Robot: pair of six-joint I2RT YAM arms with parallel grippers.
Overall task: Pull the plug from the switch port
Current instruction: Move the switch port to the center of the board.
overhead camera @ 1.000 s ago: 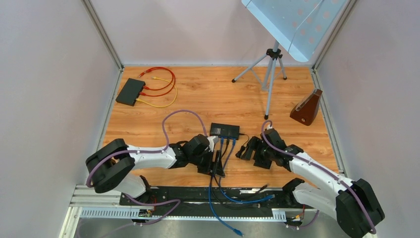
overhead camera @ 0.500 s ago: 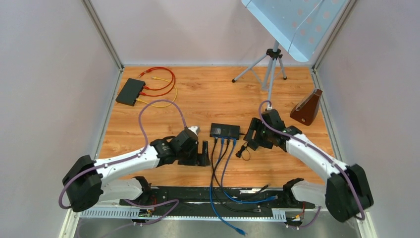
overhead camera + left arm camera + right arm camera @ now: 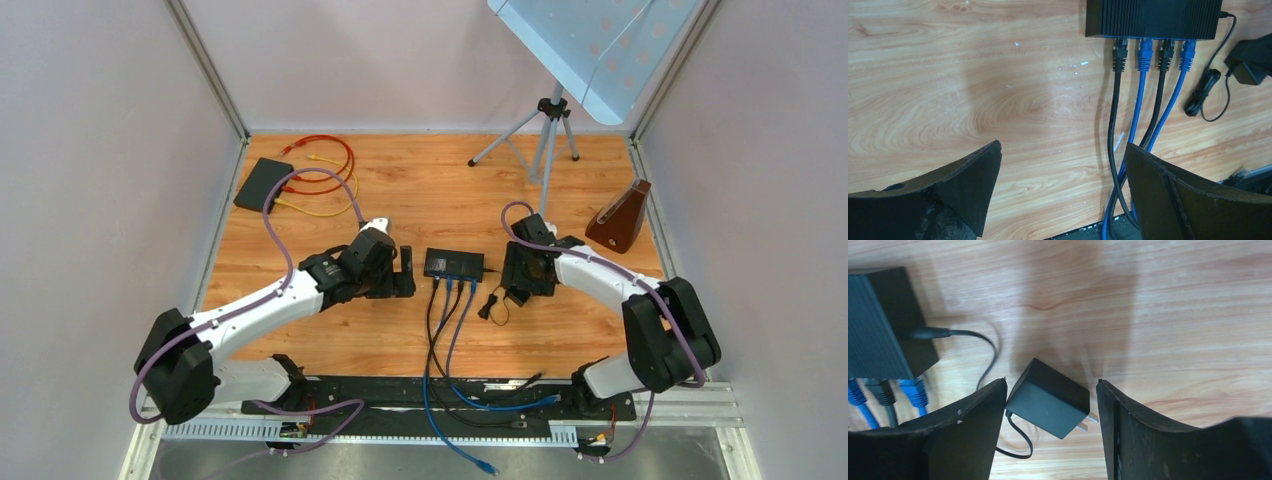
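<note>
The four plugs (image 3: 1145, 50), two black and two blue, are all sitting in the ports along the near face of the switch (image 3: 1153, 17), none of them drawn out. The left gripper (image 3: 1063, 155) is hanging off the switch's near left corner with its jaws standing wide and nothing between them. The right gripper (image 3: 1050, 387) is hovering just to the right of the switch, jaws apart and straddling the power adapter (image 3: 1050, 405); whether a finger is touching it I cannot tell.

Nothing is bracing the switch, so a pull on any plug is likely dragging the whole box along rather than freeing the connector. The plugs are sitting shoulder to shoulder, and broad fingers coming in could be pinching two at once or missing the latch. The cables (image 3: 1128, 150) are crossing just near of the switch, so a grip taken low is risking the wrong cord. If the right jaws are closing on the adapter, its power cord (image 3: 978, 337) could be yanking the switch sideways
</note>
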